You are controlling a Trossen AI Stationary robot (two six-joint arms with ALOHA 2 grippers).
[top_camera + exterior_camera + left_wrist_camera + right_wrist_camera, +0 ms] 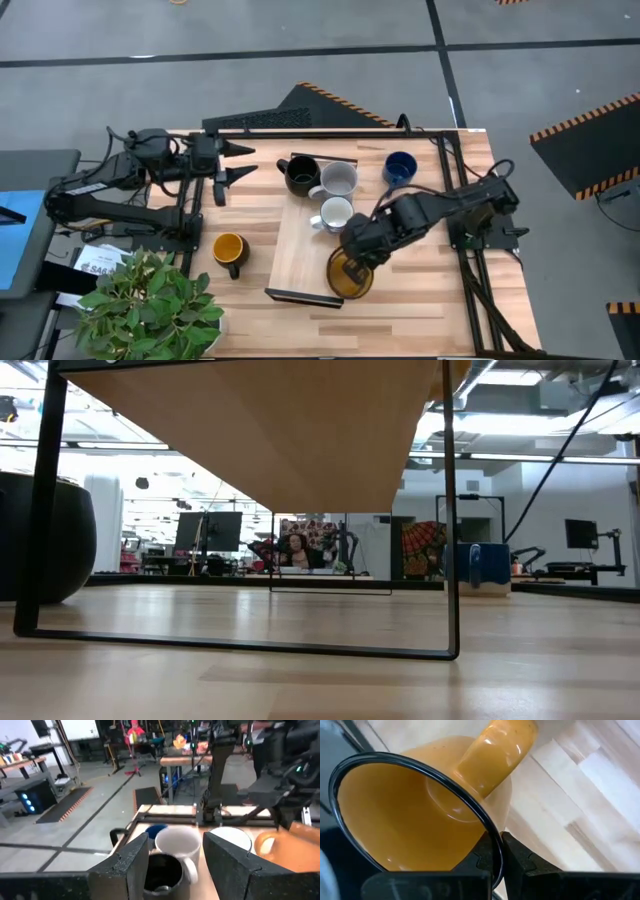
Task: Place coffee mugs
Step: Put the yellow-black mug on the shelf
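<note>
Wood table (pixel 420 300) w/ raised board (pixel 300 250); grey floor (pixel 100 90).

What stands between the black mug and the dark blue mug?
The pale grey mug stands between the black mug and dark blue mug, seen from above.

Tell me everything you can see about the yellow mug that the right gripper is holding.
The yellow-orange mug looks like glazed ceramic, with a dark rim and a thick loop handle. It seems empty. The right gripper is shut on its rim, one finger inside and one outside. From above, the mug sits at the near end of the wooden board, close to the white mug. Whether its base rests on the board or is lifted cannot be told.
</note>
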